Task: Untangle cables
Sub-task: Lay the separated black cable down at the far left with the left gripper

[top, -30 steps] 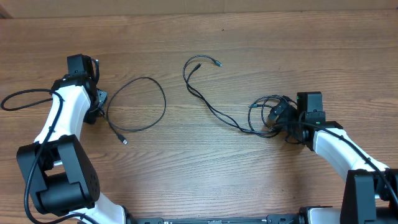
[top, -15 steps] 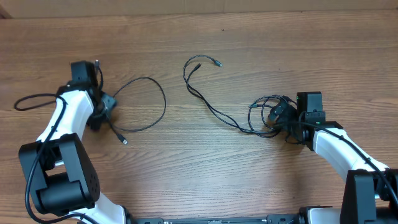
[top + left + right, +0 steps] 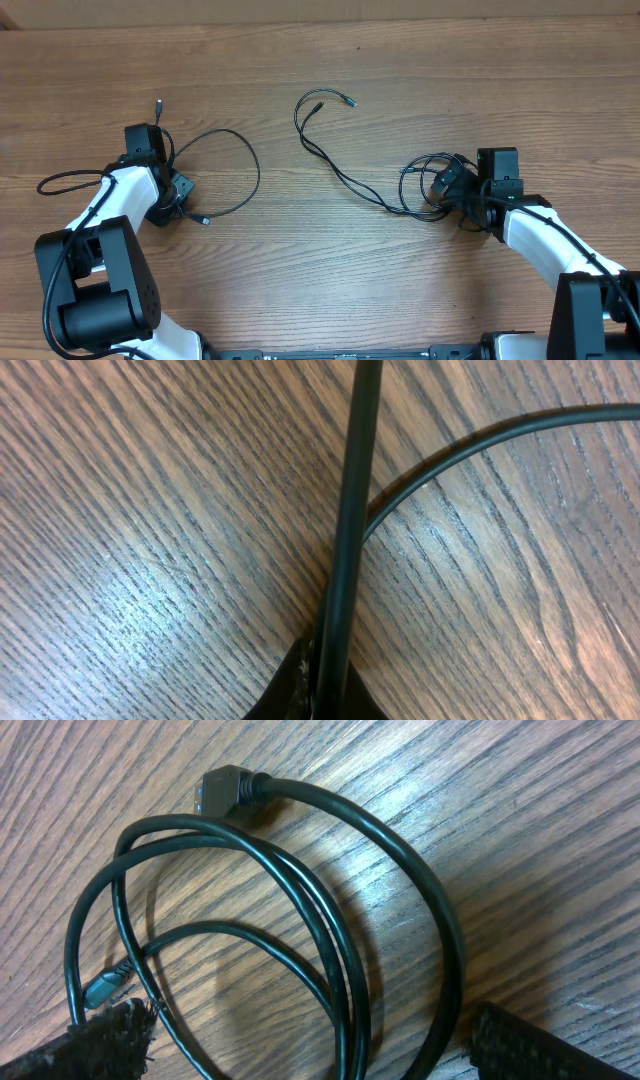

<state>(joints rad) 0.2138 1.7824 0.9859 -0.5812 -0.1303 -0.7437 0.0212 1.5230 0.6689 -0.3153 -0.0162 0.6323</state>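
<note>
Left gripper pinched on the loop, right gripper wide open at the coil

My left gripper [image 3: 176,192] is fully closed on the thin black looped cable [image 3: 256,168]; in the wrist view the strand runs straight up from between my fingertips. The loop fans out toward 3 o'clock on the wooden desk [image 3: 300,280], apart from the other cables. My right gripper [image 3: 458,192] is spread as wide as it goes and holds nothing. The small bunched coil of black cable [image 3: 445,930] lies between its fingers, just at 9 o'clock. A long black cable [image 3: 340,175] runs from the coil toward 10 o'clock, ending mid-desk. The right arm is far nearer to that tangle, so I judge the next pull is its job.
</note>
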